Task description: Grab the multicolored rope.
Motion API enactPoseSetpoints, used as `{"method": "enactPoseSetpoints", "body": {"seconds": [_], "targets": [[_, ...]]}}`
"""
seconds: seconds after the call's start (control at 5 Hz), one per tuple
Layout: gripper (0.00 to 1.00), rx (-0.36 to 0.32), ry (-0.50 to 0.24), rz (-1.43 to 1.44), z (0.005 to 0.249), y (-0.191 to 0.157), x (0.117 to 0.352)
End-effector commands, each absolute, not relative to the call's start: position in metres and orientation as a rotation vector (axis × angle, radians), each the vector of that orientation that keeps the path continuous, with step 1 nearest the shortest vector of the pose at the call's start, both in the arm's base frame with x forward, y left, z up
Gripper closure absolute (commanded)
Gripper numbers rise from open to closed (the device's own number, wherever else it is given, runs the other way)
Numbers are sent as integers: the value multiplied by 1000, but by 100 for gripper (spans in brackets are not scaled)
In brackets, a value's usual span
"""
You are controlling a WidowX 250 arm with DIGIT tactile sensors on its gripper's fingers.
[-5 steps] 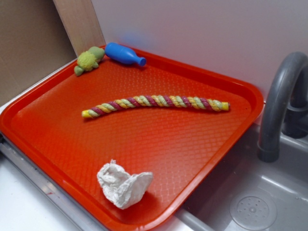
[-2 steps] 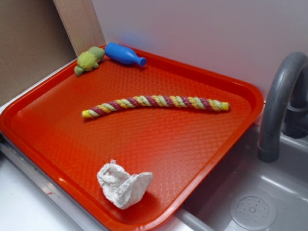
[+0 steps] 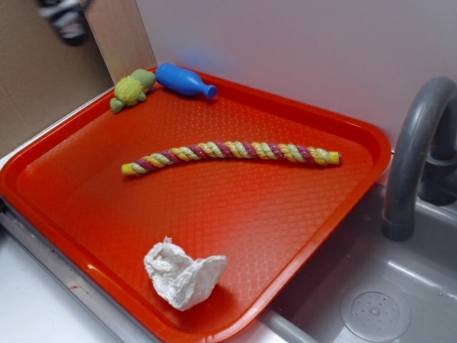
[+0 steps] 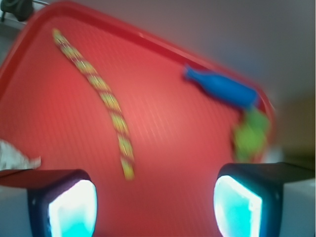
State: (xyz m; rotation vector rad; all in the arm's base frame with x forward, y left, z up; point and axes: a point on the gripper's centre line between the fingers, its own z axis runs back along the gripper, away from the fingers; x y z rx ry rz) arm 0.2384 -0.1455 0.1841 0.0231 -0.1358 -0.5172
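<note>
The multicolored rope (image 3: 228,155) lies across the middle of the red tray (image 3: 300,236), slightly curved, twisted in yellow, magenta and pale green. It also shows in the wrist view (image 4: 96,86), running from upper left down to the middle. My gripper (image 3: 63,16) is a blurred shape at the top left corner of the exterior view, high above the tray's far left edge and far from the rope. In the wrist view the gripper (image 4: 155,207) is open and empty, its fingers wide apart, with the rope's near end just ahead of it.
A blue bottle (image 3: 184,80) and a yellow-green plush toy (image 3: 131,89) sit at the tray's back left corner. Crumpled white paper (image 3: 183,274) lies at the tray's front edge. A grey sink (image 3: 378,300) with a faucet (image 3: 418,143) stands to the right.
My gripper has come into the exterior view at the top left corner; it was not visible before. The rope and the other things have not moved.
</note>
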Motion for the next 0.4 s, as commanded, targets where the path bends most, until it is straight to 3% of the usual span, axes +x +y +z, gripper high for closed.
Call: {"method": "enactPoseSetpoints", "body": {"seconds": [0.0,0.2], "targets": [[0,-35,-92,-654,146,-205,257],[0,-45,-36,-696,116,-213,250]]}}
